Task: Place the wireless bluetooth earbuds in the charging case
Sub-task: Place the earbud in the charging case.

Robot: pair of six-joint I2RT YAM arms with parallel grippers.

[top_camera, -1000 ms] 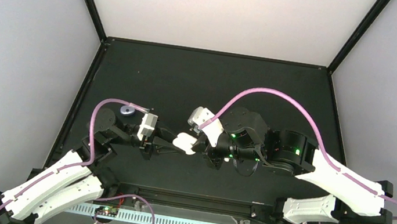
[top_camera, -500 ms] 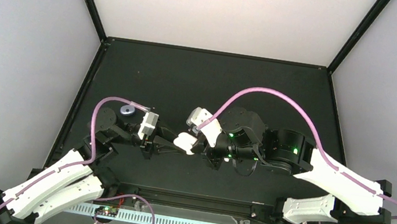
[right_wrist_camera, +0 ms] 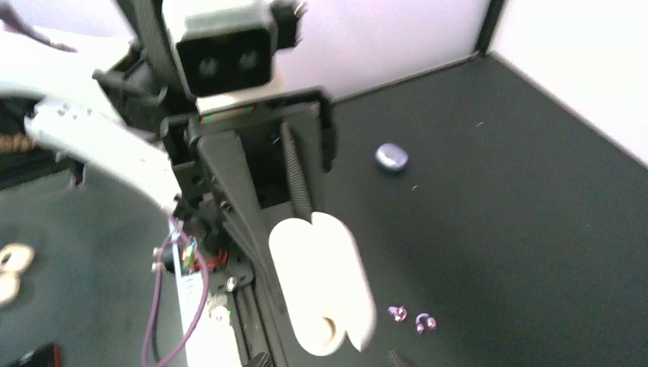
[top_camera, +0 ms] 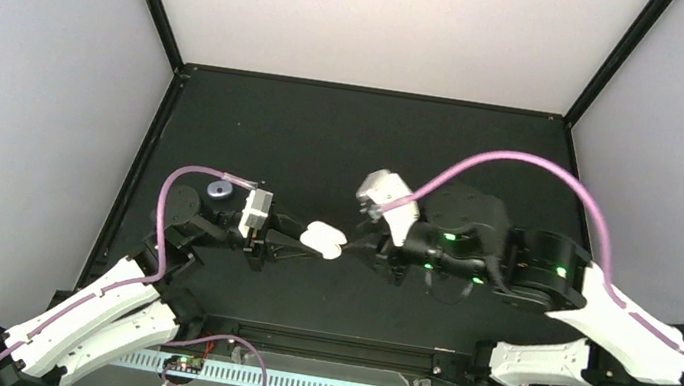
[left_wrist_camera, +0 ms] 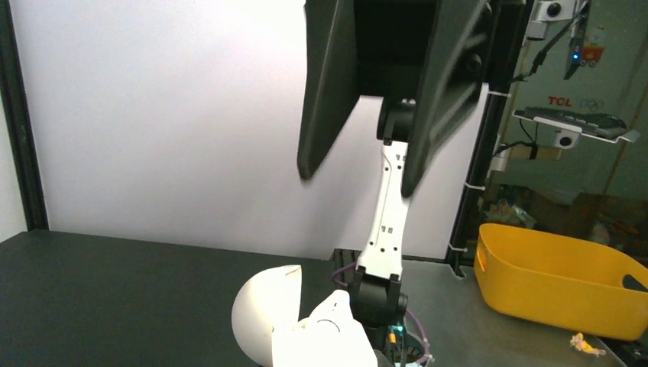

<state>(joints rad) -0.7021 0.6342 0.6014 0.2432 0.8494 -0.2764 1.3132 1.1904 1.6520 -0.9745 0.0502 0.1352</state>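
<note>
My left gripper (top_camera: 307, 241) is shut on the charging case (top_camera: 322, 241), holding this glossy white clamshell above the dark mat. The case (right_wrist_camera: 321, 283) shows two lobes parted by a narrow gap, with a round well near its lower end. In the left wrist view the lid (left_wrist_camera: 267, 313) stands partly raised. My right gripper (top_camera: 360, 246) hangs just right of the case, apart from it, jaws open and empty. Its dark fingers (left_wrist_camera: 328, 92) fill the top of the left wrist view. Two tiny curled, purplish earbuds (right_wrist_camera: 397, 313) (right_wrist_camera: 425, 323) lie on the mat beside the case.
A small rounded lavender-blue object (top_camera: 217, 190) (right_wrist_camera: 391, 157) rests on the mat close to the left arm. Black frame posts and pale walls enclose the mat (top_camera: 345, 143). A yellow bin (left_wrist_camera: 558, 283) stands outside the enclosure.
My right gripper, which was shut against the case, has opened and drawn back to the right. The left gripper keeps the case where it was.
</note>
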